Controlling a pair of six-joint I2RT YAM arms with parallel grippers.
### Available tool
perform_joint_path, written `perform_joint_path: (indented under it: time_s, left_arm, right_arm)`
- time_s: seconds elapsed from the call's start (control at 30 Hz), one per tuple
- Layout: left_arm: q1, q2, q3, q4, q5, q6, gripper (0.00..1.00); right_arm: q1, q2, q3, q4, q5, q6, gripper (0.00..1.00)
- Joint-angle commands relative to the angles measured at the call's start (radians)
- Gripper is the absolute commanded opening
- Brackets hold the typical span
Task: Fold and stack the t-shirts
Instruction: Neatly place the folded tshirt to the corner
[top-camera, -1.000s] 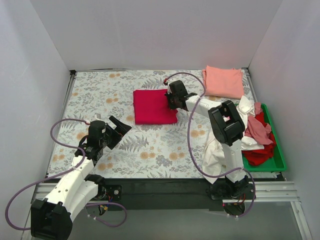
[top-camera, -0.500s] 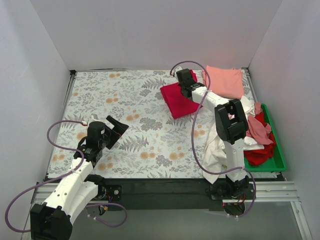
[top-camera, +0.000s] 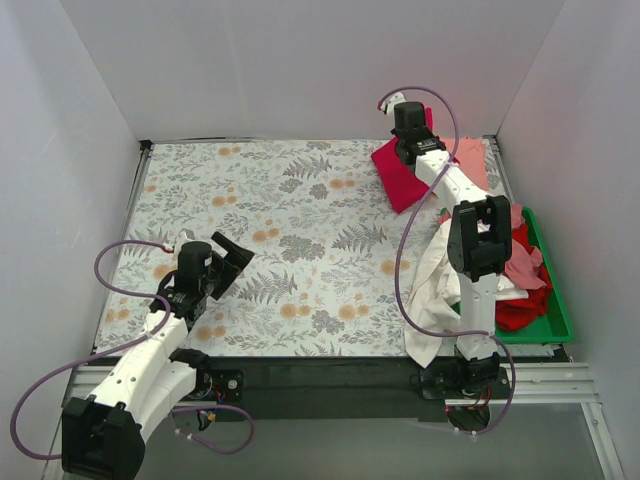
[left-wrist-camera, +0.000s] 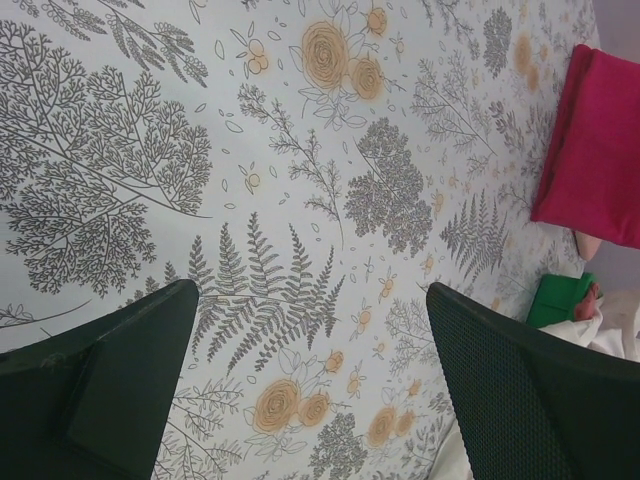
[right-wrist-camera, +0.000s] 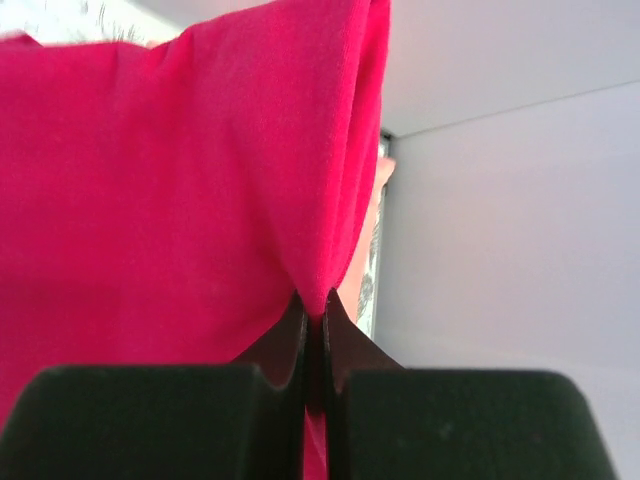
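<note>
My right gripper (top-camera: 412, 137) is shut on an edge of the folded crimson-red t-shirt (top-camera: 398, 172) and holds it at the back right, partly over the folded salmon-pink t-shirt (top-camera: 470, 164). In the right wrist view the red cloth (right-wrist-camera: 180, 190) is pinched between the fingers (right-wrist-camera: 285, 345). White, red and pink t-shirts (top-camera: 505, 265) lie heaped in and over the green tray (top-camera: 556, 310). My left gripper (top-camera: 232, 257) is open and empty above the left front of the table. In the left wrist view the crimson shirt (left-wrist-camera: 595, 150) shows at the far right.
The floral tablecloth (top-camera: 280, 230) covers the table. White walls stand close at the back and both sides. A white shirt (top-camera: 428, 300) hangs over the table's front right edge beside the right arm.
My right gripper has carried the folded crimson-red shirt from the table's middle to the back right, up against the salmon-pink shirt. The left arm has barely moved.
</note>
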Motion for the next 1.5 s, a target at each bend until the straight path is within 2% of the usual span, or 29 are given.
perform_joint_path:
  time_s: [0.0,0.33,0.67,1.1,1.33,1.47]
  left_arm:
    - [-0.003,0.008,0.039,-0.019,-0.053,0.005,0.98]
    - [-0.002,0.032,0.052,-0.033,-0.090,0.003,0.98]
    - [-0.003,0.033,0.056,-0.049,-0.113,0.000,0.98]
    - [-0.003,0.032,0.055,-0.053,-0.127,-0.003,0.98]
    - [-0.002,0.036,0.059,-0.056,-0.135,-0.003,0.98]
    - [-0.002,0.034,0.059,-0.062,-0.144,-0.003,0.98]
  right_arm:
    - [-0.001,0.015,0.111,0.061,-0.024,-0.009,0.01]
    - [-0.018,0.113,0.299,0.064,-0.027,0.046,0.01]
    - [-0.056,0.098,0.390,0.066,-0.072,0.163,0.01]
    - [-0.195,0.038,0.309,0.064,-0.142,0.350,0.01]
    - [-0.330,0.068,0.258,0.063,-0.383,0.482,0.01]
    - [-0.390,0.120,0.261,0.063,-0.417,0.511,0.01]
